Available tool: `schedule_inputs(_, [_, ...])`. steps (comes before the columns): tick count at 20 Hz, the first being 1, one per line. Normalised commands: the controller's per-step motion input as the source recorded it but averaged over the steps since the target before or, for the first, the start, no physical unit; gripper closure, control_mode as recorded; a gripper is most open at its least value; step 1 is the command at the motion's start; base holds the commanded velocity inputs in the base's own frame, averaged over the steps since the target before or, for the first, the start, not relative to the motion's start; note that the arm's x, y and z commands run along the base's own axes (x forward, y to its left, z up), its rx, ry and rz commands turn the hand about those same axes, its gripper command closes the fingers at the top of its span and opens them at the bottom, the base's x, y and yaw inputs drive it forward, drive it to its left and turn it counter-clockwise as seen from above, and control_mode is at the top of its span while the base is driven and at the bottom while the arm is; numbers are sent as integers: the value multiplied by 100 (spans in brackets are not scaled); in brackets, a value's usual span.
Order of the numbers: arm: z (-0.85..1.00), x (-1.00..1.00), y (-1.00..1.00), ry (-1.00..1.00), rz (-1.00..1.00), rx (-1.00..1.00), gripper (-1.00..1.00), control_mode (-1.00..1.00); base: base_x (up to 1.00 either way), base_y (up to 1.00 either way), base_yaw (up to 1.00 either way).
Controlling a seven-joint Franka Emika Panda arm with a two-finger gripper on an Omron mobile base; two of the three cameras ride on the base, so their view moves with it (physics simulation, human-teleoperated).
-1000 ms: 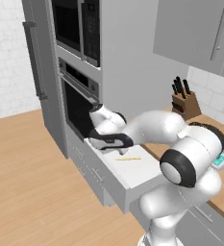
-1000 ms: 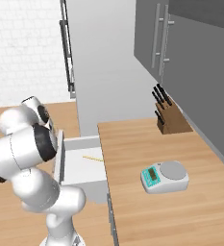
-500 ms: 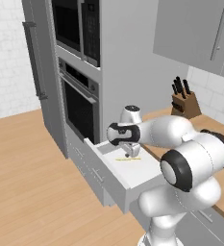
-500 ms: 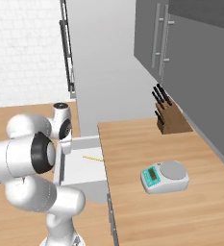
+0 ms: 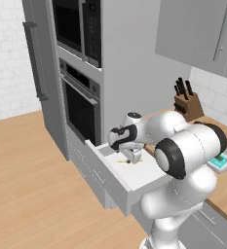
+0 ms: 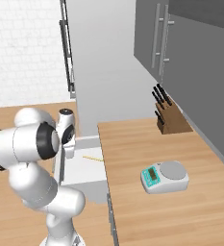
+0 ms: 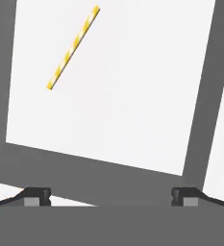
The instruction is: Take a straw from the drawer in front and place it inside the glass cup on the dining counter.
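Observation:
The drawer point(image 5: 134, 176) stands pulled out below the oven, its white inside point(image 7: 123, 101) bare except for the straw. The straw point(image 7: 73, 47) is a thin yellow-and-white stick lying flat on the drawer floor point(image 6: 87, 169); it also shows as a pale line point(image 6: 93, 157) and beside the hand point(image 5: 136, 161). My gripper point(image 5: 129, 156) points down over the drawer, open, with nothing between its fingertips point(image 7: 36, 194). In the hand view the straw lies up and left of the gripper point(image 7: 111, 196), well apart from it. The glass cup and the dining counter are out of view.
A wood counter point(image 6: 147, 158) to the right of the drawer carries a knife block point(image 6: 168, 119) and a small scale point(image 6: 164, 176). A built-in oven point(image 5: 78, 104) and a tall grey fridge panel point(image 5: 39, 73) stand behind the drawer. Wall cabinets point(image 6: 180, 43) hang above.
The hand has swung up from lying low over the drawer to pointing straight down into it, and moved further over the drawer's inside. The jaws stayed open; the straw has not moved.

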Motion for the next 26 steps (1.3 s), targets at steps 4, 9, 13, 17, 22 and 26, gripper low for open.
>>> schedule_inputs(4, [-38,43,0,2,0,3,-100,-100,0,0,0])
schedule_inputs(9, [-38,42,0,0,0,4,-100,-100,0,0,0])
schedule_inputs(13, [-41,37,3,0,0,0,-100,-100,0,0,0])
schedule_inputs(17, [-37,17,21,0,0,0,-100,-100,0,0,0])
schedule_inputs(22, [-30,1,36,1,0,0,-100,-100,0,0,0])
schedule_inputs(26, [-28,0,39,0,0,0,-100,-100,0,0,0])
